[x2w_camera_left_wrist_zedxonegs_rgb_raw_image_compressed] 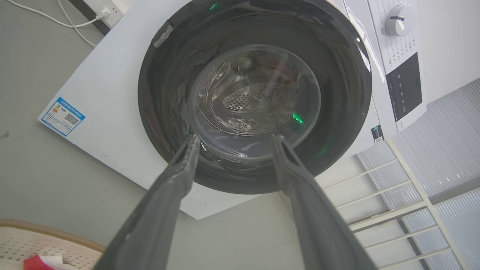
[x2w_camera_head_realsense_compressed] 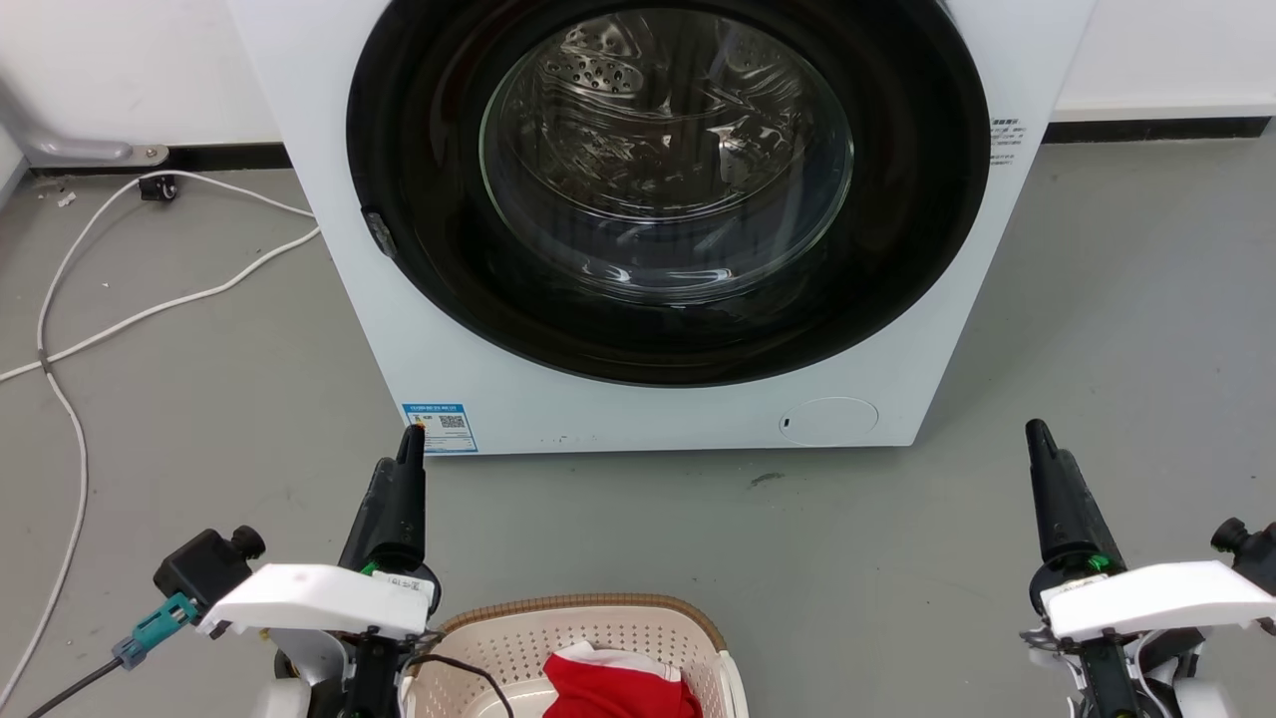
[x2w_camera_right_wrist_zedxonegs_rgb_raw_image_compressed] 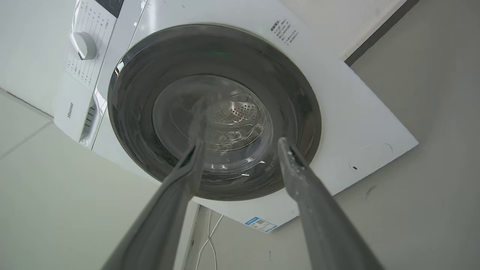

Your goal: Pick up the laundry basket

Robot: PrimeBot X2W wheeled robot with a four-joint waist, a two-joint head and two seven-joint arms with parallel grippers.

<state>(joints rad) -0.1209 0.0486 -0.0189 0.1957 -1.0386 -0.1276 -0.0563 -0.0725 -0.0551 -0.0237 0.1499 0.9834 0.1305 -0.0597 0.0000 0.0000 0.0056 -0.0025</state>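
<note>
Down at the head view's bottom edge, the laundry basket sits on the floor, red cloth inside, before the washing machine. The left tool hangs just beside it, the right tool well apart; both spread wide, empty.

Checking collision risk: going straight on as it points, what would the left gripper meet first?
Probably the washing machine door; the left gripper points at its middle, nothing between, though depth is unclear.

Bare floor between washing machine and laundry basket; cables far left.
</note>
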